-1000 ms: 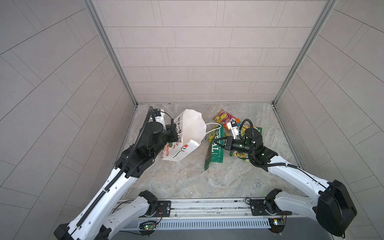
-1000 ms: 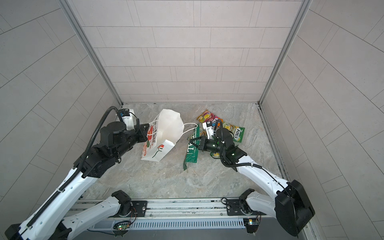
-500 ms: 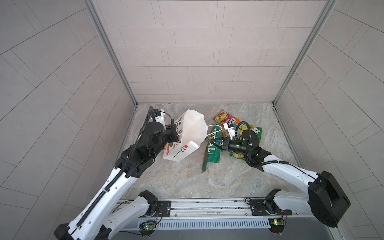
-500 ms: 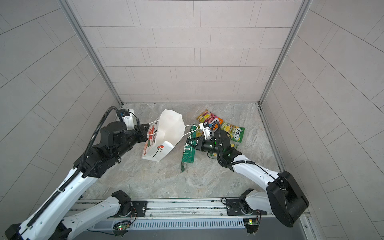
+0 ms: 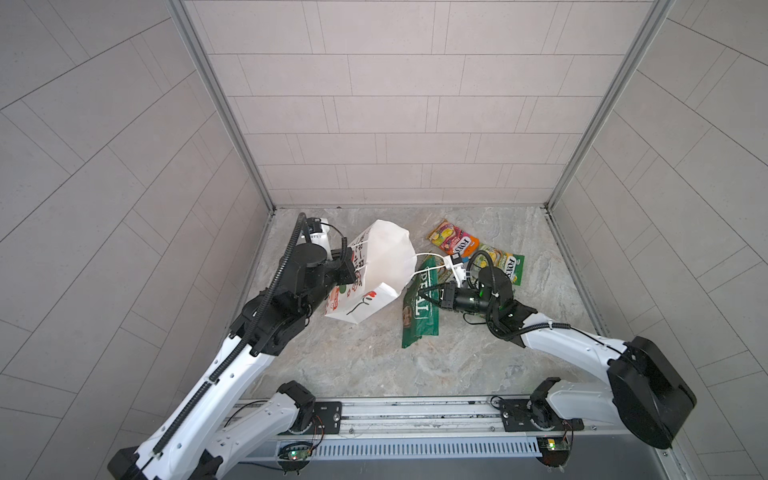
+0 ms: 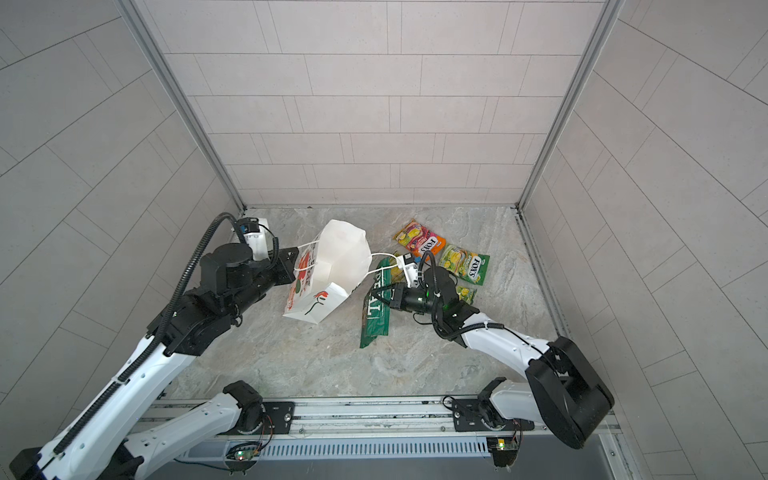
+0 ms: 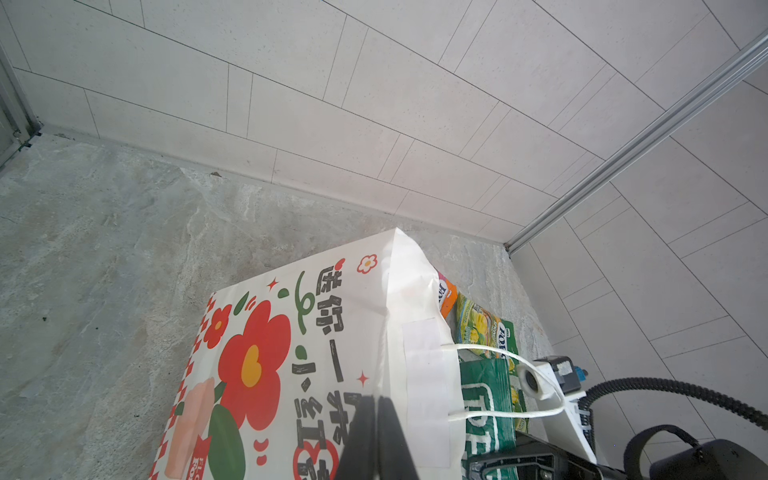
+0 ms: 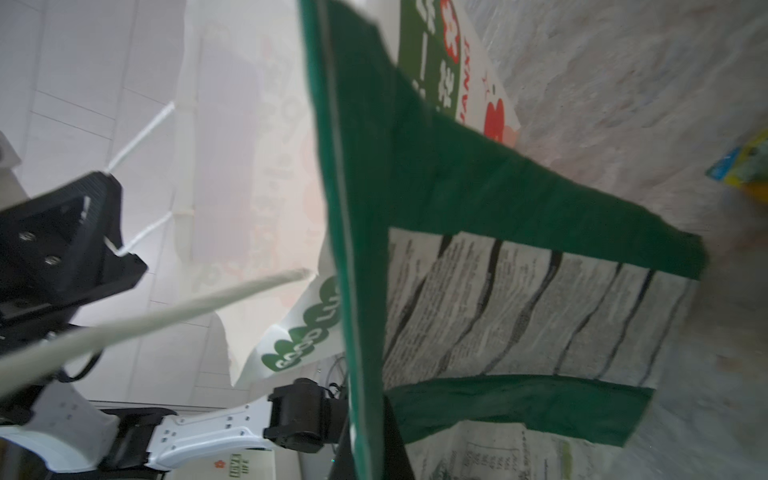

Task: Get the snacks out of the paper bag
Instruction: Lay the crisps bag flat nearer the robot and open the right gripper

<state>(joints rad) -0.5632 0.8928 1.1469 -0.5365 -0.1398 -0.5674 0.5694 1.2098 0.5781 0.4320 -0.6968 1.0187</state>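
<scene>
The white paper bag point(image 5: 382, 266) point(image 6: 336, 266) point(image 7: 291, 353) is held up and tilted, its mouth facing right. My left gripper point(image 5: 348, 272) point(image 6: 293, 270) point(image 7: 376, 405) is shut on one of its cord handles. My right gripper point(image 5: 428, 293) point(image 6: 381, 296) point(image 8: 370, 419) is shut on the side edge of the dark green REAL crisp bag point(image 5: 419, 311) point(image 6: 376, 320) point(image 8: 457, 187), which hangs just outside the mouth with its lower end on the floor. An orange-pink FOX'S packet point(image 5: 453, 243) point(image 6: 419, 243) and a green-yellow one point(image 5: 500, 264) point(image 6: 465, 266) lie at the back right. The inside of the paper bag is hidden.
One white cord handle point(image 5: 430, 262) point(image 7: 511, 382) loops around my right wrist camera mount. Another small green-yellow packet point(image 6: 466, 293) lies partly under the right arm. Tiled walls close in three sides; the arm rail point(image 5: 415, 415) runs along the front.
My right gripper has moved left toward the paper bag's mouth with the crisp bag, whose lower end has swung forward and left. The left arm and paper bag have barely moved.
</scene>
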